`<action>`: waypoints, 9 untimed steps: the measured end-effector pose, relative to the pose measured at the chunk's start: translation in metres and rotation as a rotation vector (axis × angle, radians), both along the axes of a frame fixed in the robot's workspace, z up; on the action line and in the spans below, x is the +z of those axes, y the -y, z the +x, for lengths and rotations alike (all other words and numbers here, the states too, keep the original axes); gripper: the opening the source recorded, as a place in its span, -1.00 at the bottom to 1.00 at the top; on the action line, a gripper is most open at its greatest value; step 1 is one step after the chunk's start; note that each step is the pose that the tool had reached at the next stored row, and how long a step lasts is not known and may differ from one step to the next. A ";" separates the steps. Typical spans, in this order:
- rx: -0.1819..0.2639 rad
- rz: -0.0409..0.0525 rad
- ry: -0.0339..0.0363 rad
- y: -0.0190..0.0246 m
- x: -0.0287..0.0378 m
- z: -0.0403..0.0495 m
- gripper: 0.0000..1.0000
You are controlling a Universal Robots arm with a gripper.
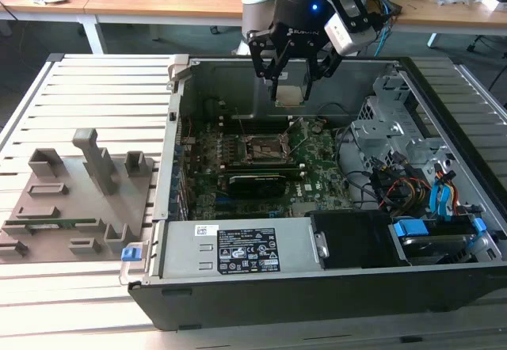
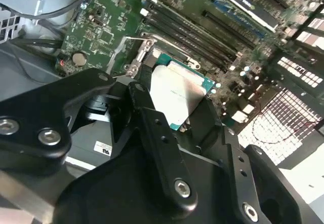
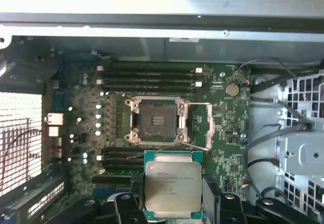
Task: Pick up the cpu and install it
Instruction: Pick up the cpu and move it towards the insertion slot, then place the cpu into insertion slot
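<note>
My hand (image 1: pixel 291 95) grips the cpu (image 3: pixel 172 183) by its edges: a thin flat square, silvery metal top, green rim. It hangs above the green motherboard (image 3: pixel 223 133), near the open metal-framed socket (image 3: pixel 154 121).

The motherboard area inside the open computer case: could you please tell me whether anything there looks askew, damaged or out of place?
Nothing stands out. The silvery-grey flat square cpu sits level in the black gripper, above the green motherboard, and the dark metal-framed socket lies open and empty with no visible damage.
</note>
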State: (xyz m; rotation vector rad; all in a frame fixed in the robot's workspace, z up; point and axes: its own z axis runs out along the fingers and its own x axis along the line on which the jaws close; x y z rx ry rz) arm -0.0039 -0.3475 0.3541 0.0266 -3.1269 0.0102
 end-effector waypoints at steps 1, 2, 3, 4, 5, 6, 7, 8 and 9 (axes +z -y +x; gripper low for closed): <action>0.000 0.0000 0.0000 -0.0001 0.0000 0.0000 0.09; 0.000 0.0000 -0.0001 -0.0002 0.0000 0.0000 0.09; 0.000 0.0000 0.0000 -0.0002 0.0000 0.0000 0.09; 0.000 0.0000 0.0000 -0.0003 0.0000 0.0000 0.09; 0.000 0.0000 -0.0001 -0.0004 0.0000 0.0000 0.09; 0.000 0.0000 0.0000 -0.0004 0.0000 0.0000 0.09; 0.000 0.0000 0.0000 -0.0005 0.0000 0.0000 0.09; 0.000 0.0000 0.0000 -0.0005 0.0000 0.0000 0.09; 0.000 0.0000 0.0000 -0.0005 0.0000 0.0000 0.09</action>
